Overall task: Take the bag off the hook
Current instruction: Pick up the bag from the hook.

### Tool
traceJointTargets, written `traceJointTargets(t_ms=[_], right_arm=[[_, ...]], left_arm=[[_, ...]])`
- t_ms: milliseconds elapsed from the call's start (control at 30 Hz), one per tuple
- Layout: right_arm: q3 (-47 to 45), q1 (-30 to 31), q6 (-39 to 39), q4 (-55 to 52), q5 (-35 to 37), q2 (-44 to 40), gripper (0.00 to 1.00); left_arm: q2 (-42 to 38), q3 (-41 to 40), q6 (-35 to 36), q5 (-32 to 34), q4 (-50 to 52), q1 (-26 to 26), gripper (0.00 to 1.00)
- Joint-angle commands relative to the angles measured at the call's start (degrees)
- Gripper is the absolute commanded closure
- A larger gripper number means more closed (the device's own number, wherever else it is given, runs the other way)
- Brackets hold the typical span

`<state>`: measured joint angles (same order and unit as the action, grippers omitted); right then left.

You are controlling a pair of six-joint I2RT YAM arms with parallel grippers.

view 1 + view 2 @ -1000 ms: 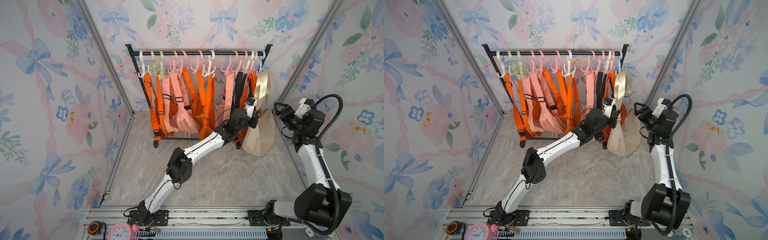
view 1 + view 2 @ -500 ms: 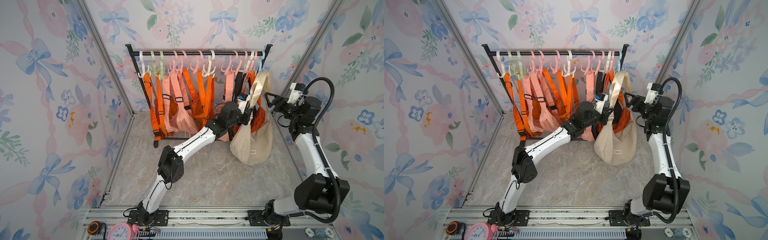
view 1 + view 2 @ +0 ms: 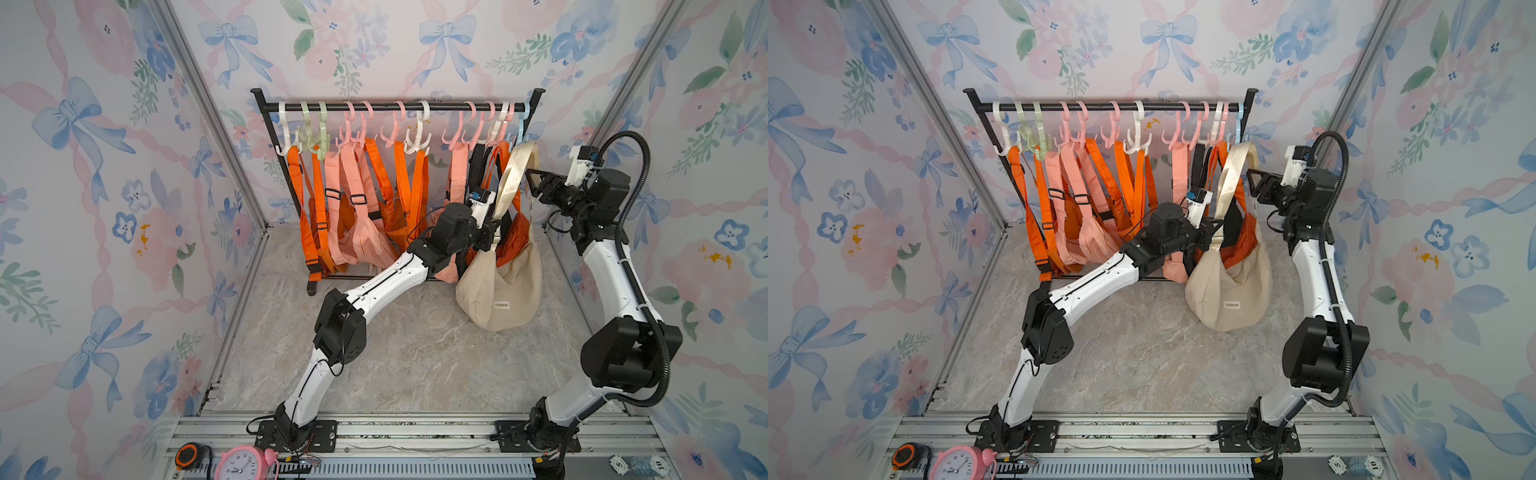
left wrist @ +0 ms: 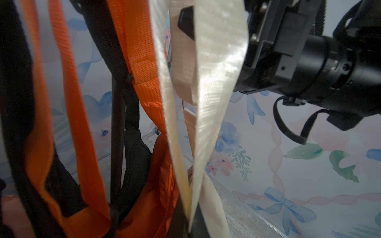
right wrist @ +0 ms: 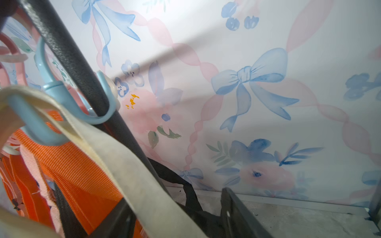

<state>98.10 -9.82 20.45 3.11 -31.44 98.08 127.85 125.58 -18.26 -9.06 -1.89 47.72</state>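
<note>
A beige bag (image 3: 498, 291) (image 3: 1229, 291) hangs at the rack's right end. Its cream strap (image 5: 115, 156) loops over a prong of a light blue hook (image 5: 61, 96) on the black rail (image 3: 395, 107). My left gripper (image 3: 492, 232) (image 4: 189, 222) is shut on the doubled strap (image 4: 216, 61) just above the bag's body. My right gripper (image 3: 532, 183) (image 5: 177, 216) is open near the top of the strap. The strap passes between its fingers (image 5: 237, 210), lying against one with a gap to the other.
Several orange and pink bags (image 3: 357, 216) hang from pink, white and green hooks along the same rail. A black strap (image 4: 107, 41) and an orange bag (image 4: 148, 195) press against the beige bag. Walls close in on both sides. A pink clock (image 3: 241, 463) sits at the front rail.
My left arm has pulled the bag forward and left, away from the rack. My right gripper has risen, reached left to the top of the strap and narrowed its jaws.
</note>
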Motion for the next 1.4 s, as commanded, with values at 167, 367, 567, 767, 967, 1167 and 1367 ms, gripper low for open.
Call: traceJointTargets(t_ms=[167,367,567,767,967,1167,1367], right_arm=[[3.0,2.2,1.0,-1.5,1.4,2.6,0.64],[2.5,3.0,1.3,-1.0,3.7,1.3,0.95],[4.2,3.0,2.4,-1.1,4.8,-0.6,1.00],[6.8,3.1,2.0,-3.7,5.1,-1.6,1.00],[6.5,3.2,2.0,-4.9,6.1,-3.0,1.00],[3.3,3.3,2.5,-5.2,6.8,-9.4,1.00],[-2.7,3.2,2.7,-8.9,13.3,-17.7,1.00]], left_arm=[[-0.4,3.6,0.2,-0.9,1.5,-0.4,1.00],[-0.4,4.0,1.4,-0.2,2.5,-0.4,1.00],[1.3,10.0,2.0,-0.3,5.4,-0.9,1.00],[2.4,15.2,2.6,0.4,8.1,-1.1,1.00],[1.4,14.9,3.4,1.1,9.9,-0.5,1.00],[-2.5,9.7,5.9,2.3,10.1,1.5,1.00],[-8.6,1.8,7.3,3.6,9.8,3.7,1.00]])
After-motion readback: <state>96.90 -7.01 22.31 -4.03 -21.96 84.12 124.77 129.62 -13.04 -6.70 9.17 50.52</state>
